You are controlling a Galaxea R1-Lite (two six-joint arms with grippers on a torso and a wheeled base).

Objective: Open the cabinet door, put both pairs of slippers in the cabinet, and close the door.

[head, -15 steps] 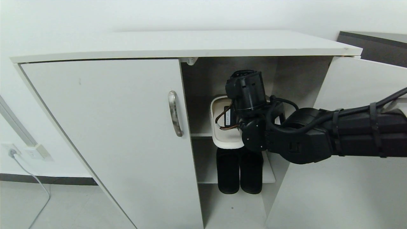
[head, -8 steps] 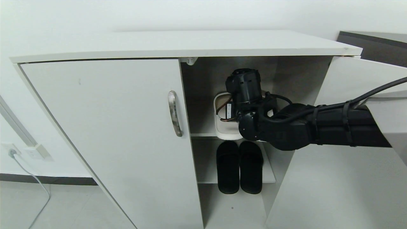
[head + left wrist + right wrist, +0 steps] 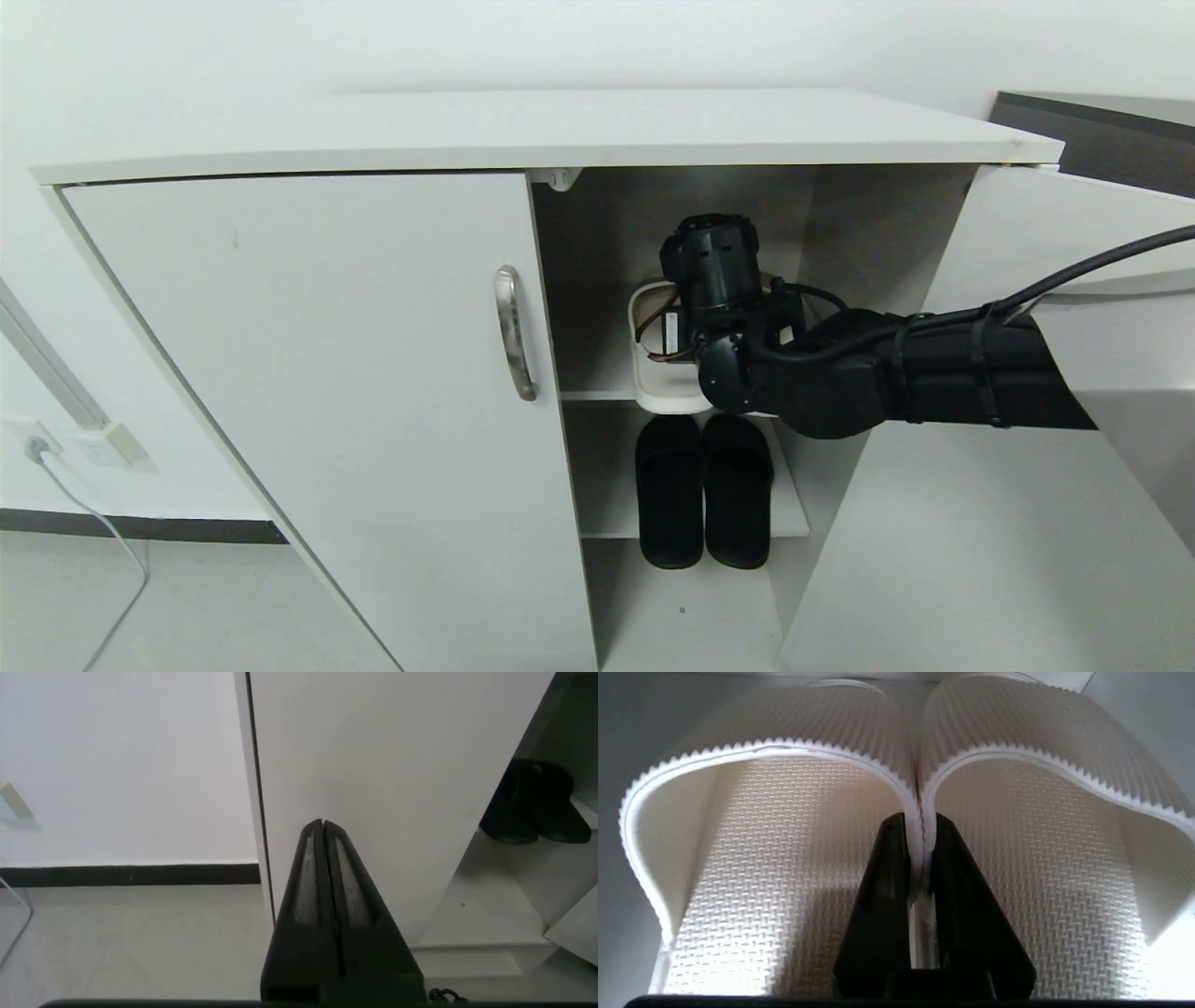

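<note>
The white cabinet (image 3: pixel 560 131) has its right door (image 3: pixel 980 541) swung open and its left door (image 3: pixel 308 373) closed. My right arm's wrist (image 3: pixel 719 271) is inside the cabinet over the upper shelf (image 3: pixel 588 397). My right gripper (image 3: pixel 920 826) is shut on the touching inner edges of the pair of white slippers (image 3: pixel 785 887), which lie on that shelf (image 3: pixel 653 373). The pair of black slippers (image 3: pixel 705 490) lies side by side on the lower shelf, toes inward. My left gripper (image 3: pixel 322 826) is shut and holds nothing, low down in front of the closed left door.
A metal handle (image 3: pixel 513 331) runs down the left door's inner edge. The black slippers (image 3: pixel 533 803) also show past that door's edge. A wall socket with a cable (image 3: pixel 37 453) is at the lower left, above grey floor (image 3: pixel 131 933).
My right arm has pushed the white slippers up and deeper onto the upper shelf, uncovering the toes of the black pair below. The left arm has not moved.
</note>
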